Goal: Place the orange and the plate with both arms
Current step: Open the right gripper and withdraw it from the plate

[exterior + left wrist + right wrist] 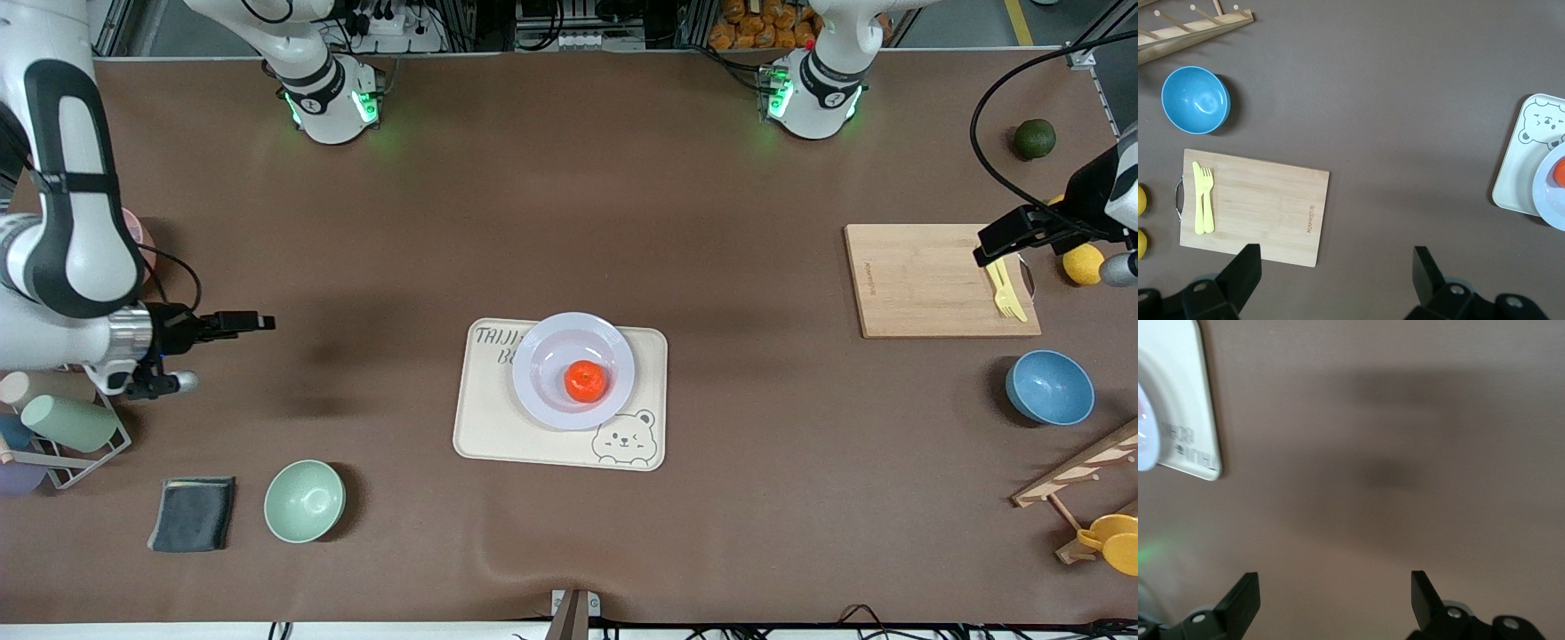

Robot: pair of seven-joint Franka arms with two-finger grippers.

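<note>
orange [585,380]: sits in the well of the plate [547,388], touching it, upright and at rest.
plate: lies on the bear tray [498,436], mid-table, somewhat nearer the front edge than the robots' edge; its rim runs past the tray's upper edge.
left gripper [1003,242]: up in the air over the cutting board [925,280] near the left arm's end; fingers spread wide, nothing held, as the left wrist view shows.
right gripper [260,321]: over bare table toward the right arm's end, well apart from the tray; fingers wide, empty.
stage (judged): both items look placed; what remains is clearing off.
doing it well: keep both hands high and away from the tray; any brush on the rim could tip the plate or roll the orange.
left-side hazard: yellow fork [1006,293] on the board beneath the hand; don't descend.
</note>
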